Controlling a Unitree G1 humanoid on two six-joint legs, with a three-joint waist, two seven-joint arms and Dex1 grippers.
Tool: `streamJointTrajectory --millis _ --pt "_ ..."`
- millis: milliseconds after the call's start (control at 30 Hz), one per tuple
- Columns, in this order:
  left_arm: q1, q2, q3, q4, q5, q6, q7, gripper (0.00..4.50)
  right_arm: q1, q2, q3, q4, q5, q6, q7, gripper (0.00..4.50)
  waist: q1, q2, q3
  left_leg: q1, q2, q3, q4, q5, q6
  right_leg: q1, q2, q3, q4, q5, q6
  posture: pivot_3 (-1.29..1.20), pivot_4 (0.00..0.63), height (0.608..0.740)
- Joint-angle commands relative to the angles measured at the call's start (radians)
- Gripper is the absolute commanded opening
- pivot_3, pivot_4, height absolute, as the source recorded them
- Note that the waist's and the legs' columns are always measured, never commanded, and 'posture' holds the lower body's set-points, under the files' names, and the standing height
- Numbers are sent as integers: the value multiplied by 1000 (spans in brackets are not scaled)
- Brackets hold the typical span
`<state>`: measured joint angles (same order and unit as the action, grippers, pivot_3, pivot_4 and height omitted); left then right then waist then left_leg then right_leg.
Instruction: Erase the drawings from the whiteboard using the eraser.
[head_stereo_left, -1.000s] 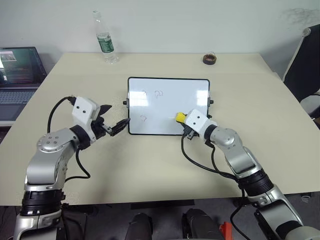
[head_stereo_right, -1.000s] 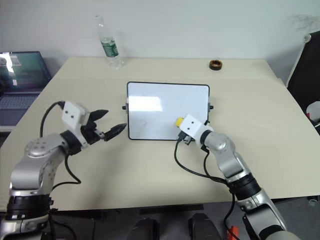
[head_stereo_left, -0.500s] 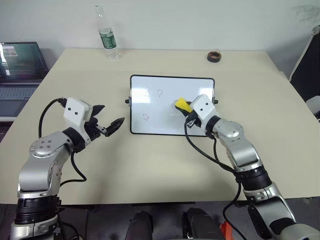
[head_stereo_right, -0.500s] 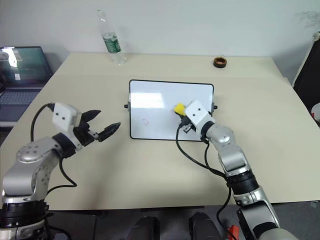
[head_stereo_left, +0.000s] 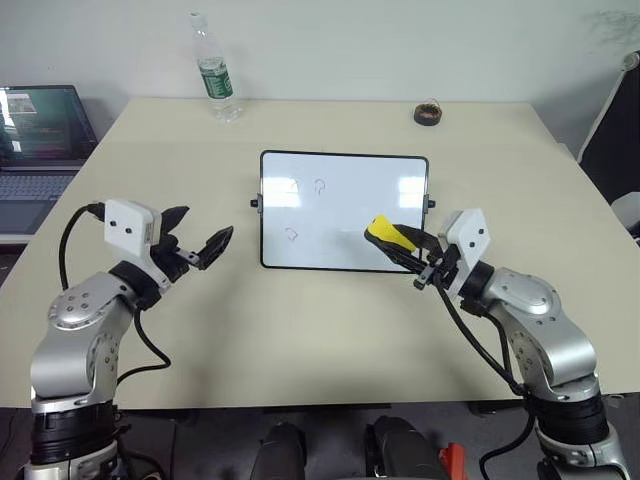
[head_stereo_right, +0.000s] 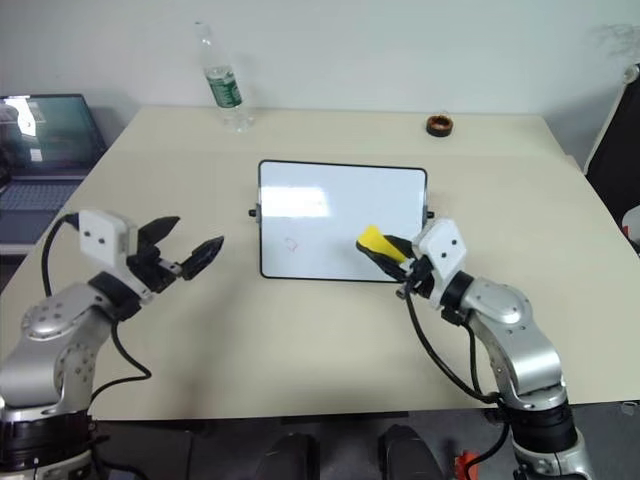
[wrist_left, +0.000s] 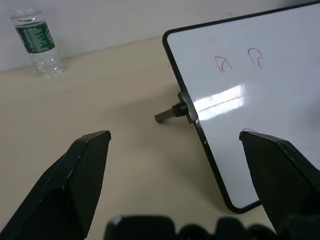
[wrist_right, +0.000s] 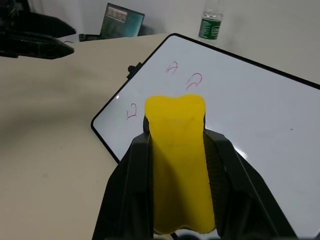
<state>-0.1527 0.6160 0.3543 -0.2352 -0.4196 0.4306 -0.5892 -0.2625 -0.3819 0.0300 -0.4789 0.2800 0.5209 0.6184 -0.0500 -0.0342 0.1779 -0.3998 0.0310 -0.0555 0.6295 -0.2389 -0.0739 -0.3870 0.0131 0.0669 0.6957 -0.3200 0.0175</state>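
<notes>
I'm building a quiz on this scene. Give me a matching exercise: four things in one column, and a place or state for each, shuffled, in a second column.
Things:
1. eraser
2. bottle
3. left tool
4. drawings

Places or states:
A. open, beside the whiteboard's left edge
B. standing at the table's far edge
C. clamped in the right tool
D. on the whiteboard's left part

Pairs: 1-C, 2-B, 3-A, 4-D
</notes>
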Motion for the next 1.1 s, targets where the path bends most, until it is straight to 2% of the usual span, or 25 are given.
streamJointTrajectory --millis 33,367,533,867,1100 --pt "26 6 19 -65 -12 -10 3 4500 18 1 -26 -43 23 -18 -25 1036 0 0 0 0 0 0 0 0 0 0 0 0 0 0 0 0 150 740" --pt "116 36 -18 -144 -20 6 -53 4500 29 -69 -4 -25 26 -19 1 1036 1 0 0 0 0 1 0 0 0 0 0 0 0 0 0 0 150 740" --pt "105 34 -36 -143 -24 14 -66 4500 54 -103 -3 -44 43 3 13 1036 2 0 0 0 -1 0 0 0 0 0 0 0 0 0 0 0 150 740" --pt "63 48 -48 -97 -12 4 -87 4500 38 -91 18 -59 26 11 -12 1036 2 0 0 1 -1 1 0 0 0 0 1 0 0 0 0 0 150 740" --pt "11 47 -70 -56 7 -21 -93 4500 -158 9 121 227 -136 -197 -76 1036 -4 0 0 1 -2 2 1 0 0 0 2 1 1 0 0 0 150 740"
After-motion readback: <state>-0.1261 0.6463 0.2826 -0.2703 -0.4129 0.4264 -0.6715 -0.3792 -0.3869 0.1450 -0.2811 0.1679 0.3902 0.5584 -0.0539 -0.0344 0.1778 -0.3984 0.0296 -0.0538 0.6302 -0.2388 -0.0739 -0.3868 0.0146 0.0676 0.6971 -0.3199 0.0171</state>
